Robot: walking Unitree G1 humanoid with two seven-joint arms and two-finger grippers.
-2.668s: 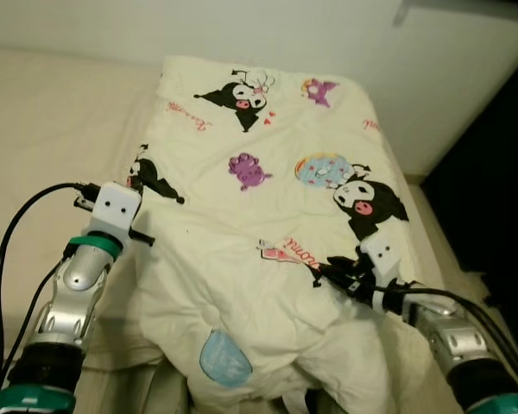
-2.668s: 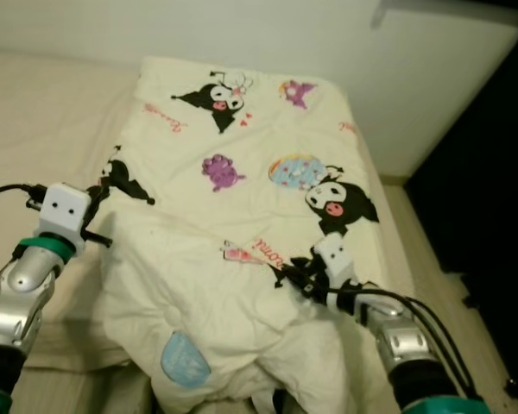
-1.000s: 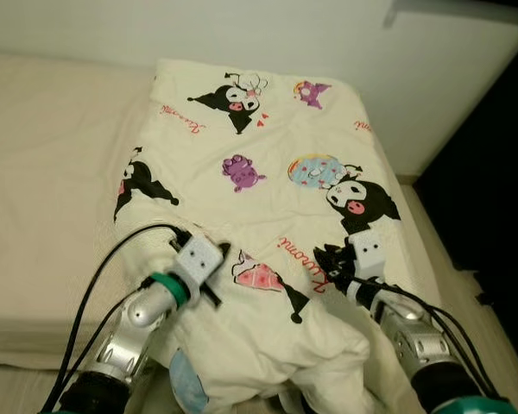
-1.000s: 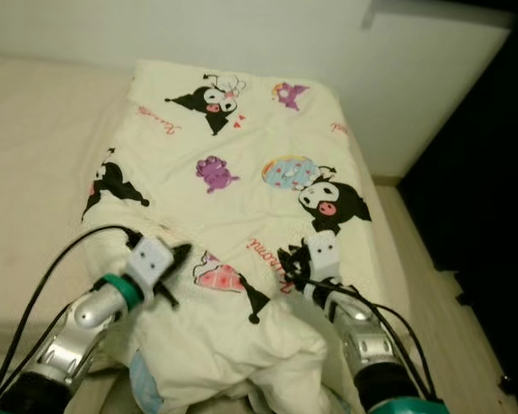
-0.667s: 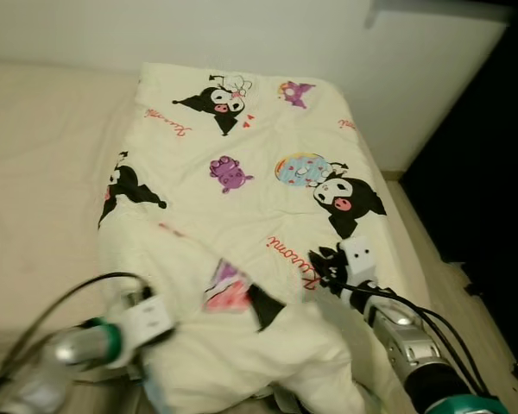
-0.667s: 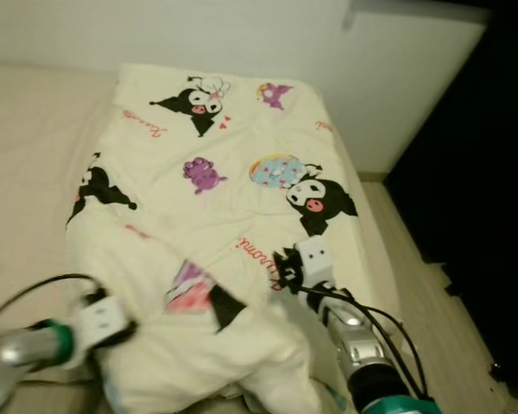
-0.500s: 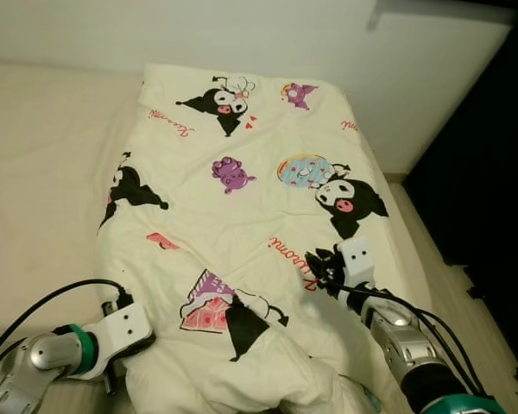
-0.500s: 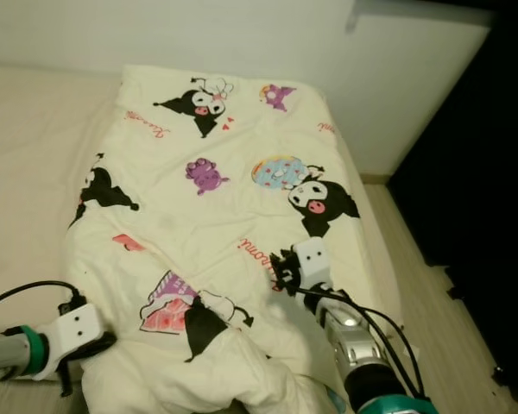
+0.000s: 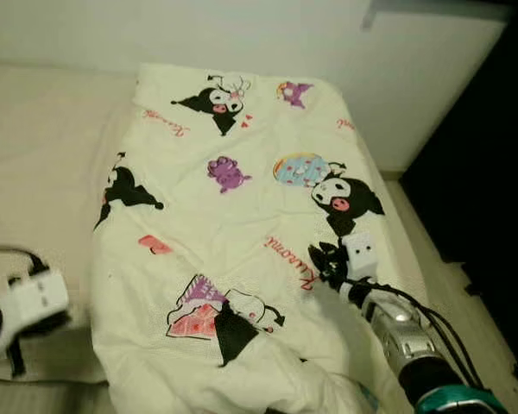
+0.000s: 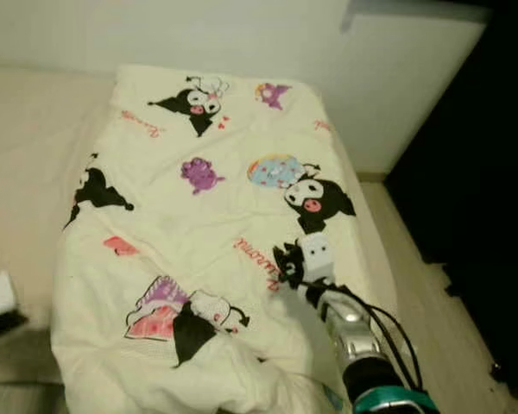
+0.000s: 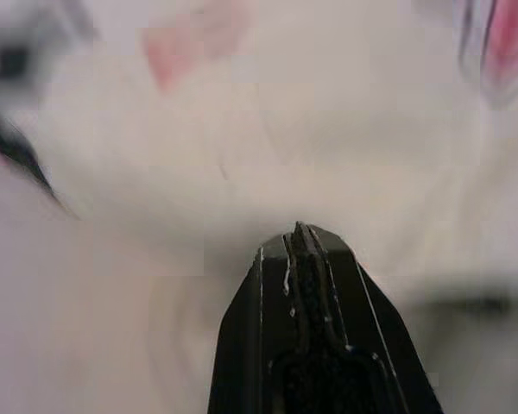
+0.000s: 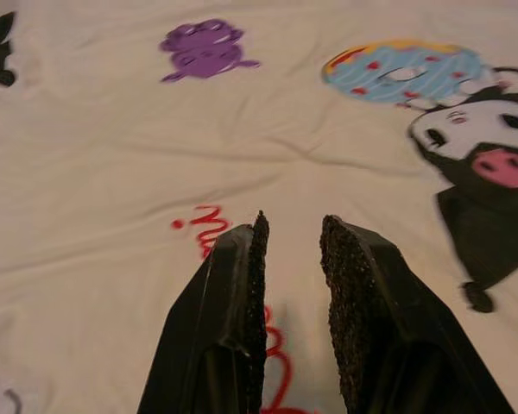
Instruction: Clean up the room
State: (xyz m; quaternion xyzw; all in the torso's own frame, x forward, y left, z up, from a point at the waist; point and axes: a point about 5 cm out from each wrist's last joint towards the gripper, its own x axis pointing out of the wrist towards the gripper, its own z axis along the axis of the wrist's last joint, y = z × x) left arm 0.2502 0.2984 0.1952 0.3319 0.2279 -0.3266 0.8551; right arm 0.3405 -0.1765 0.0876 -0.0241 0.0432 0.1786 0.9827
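The step in hand looks like spreading the quilt (image 9: 233, 216) flat over the bed (image 9: 43, 155), and it is mostly done at the far end and only part done near the robot. The quilt lies along the right half of the bed, from the far wall down to the near edge, cream with black cartoon figures, a purple blob, a blue donut and red script. Its far part lies fairly smooth; the near end is bunched and folded over itself at the bed's near edge, with a print of a pink-and-black figure creased across the fold. The right gripper (image 12: 292, 237) rests low over the quilt's right side, just near the red script, its fingers a little apart with bare cloth between them and nothing pinched. The left gripper (image 11: 298, 231) is out at the near left, beside the quilt's left edge, its fingers pressed together; the wrist view is blurred, and I cannot tell whether a thin fold of cloth is caught between the tips. The next move, as I judge it, calls for taking hold of the bunched near hem and drawing it toward the foot so the folds open out, keeping both sides even so the quilt does not slide off the right edge.
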